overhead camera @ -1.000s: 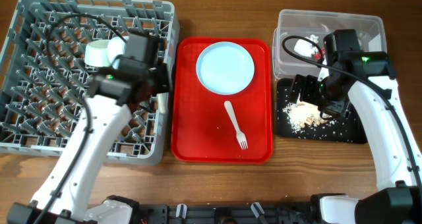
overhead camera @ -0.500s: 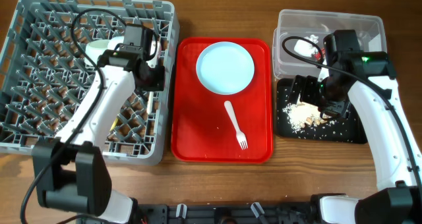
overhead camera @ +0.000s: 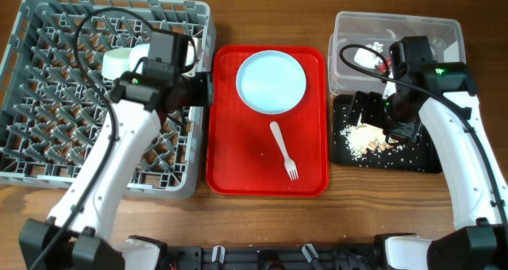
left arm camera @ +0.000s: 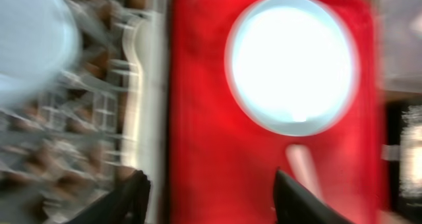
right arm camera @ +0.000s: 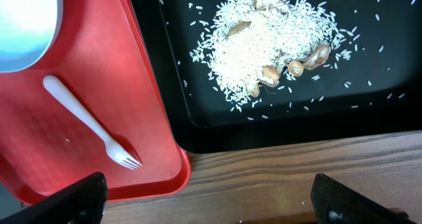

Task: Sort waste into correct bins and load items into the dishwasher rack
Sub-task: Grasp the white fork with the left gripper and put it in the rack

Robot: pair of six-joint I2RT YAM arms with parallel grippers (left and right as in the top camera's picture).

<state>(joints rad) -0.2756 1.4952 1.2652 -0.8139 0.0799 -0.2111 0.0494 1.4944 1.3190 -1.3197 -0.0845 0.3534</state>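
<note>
The grey dishwasher rack [overhead camera: 48,103] fills the left, with a pale bowl [overhead camera: 119,61] in its back part. My left gripper [overhead camera: 202,91] hangs open over the rack's right rim and the red tray's left edge, with nothing between its fingers. In the blurred left wrist view a long white shape, perhaps the spoon [left arm camera: 135,79], lies along the rack's edge. The pale blue plate [overhead camera: 271,81] and white fork [overhead camera: 283,149] lie on the red tray [overhead camera: 230,167]. My right gripper [overhead camera: 379,113] is open and empty above the black bin [overhead camera: 421,155], which holds crumbs [right arm camera: 264,39].
The clear tub [overhead camera: 432,33] at the back right holds a white tissue [overhead camera: 367,57]. In the right wrist view, bare wooden table [right arm camera: 297,171] shows in front of the black bin, beside the red tray's corner [right arm camera: 178,171].
My left gripper has opened and swung from over the rack toward the red tray's left edge. The right arm has not moved.
</note>
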